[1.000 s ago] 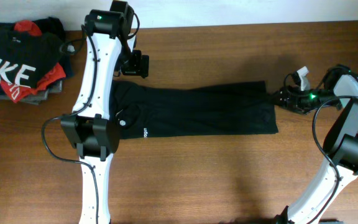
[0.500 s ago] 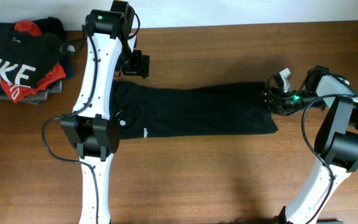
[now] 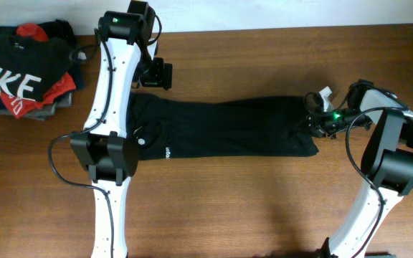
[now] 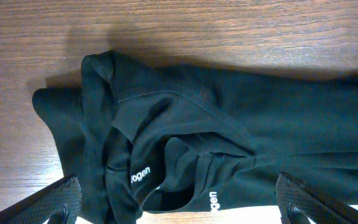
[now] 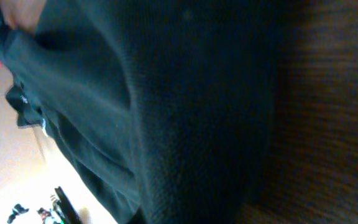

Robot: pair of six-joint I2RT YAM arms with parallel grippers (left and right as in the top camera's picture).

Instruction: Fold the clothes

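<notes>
The clothes, a plain black T-shirt with a small white logo, lie as a long strip across the middle of the wooden table. My left gripper hangs open above the strip's left end. In the left wrist view the collar and folded sleeves lie between and beyond the gripper's wide-spread fingers, which touch nothing. My right gripper is at the strip's right edge, shut on the fabric there. Black cloth fills the right wrist view, and its fingers are hidden.
A pile of folded garments sits at the table's far left corner, with a black NIKE shirt and a red one on top. The left arm runs over the strip's left end. Bare wood lies in front.
My right gripper has moved left from beside the shirt onto its right edge and has gone from open to shut there. The left arm and the shirt have not moved.
</notes>
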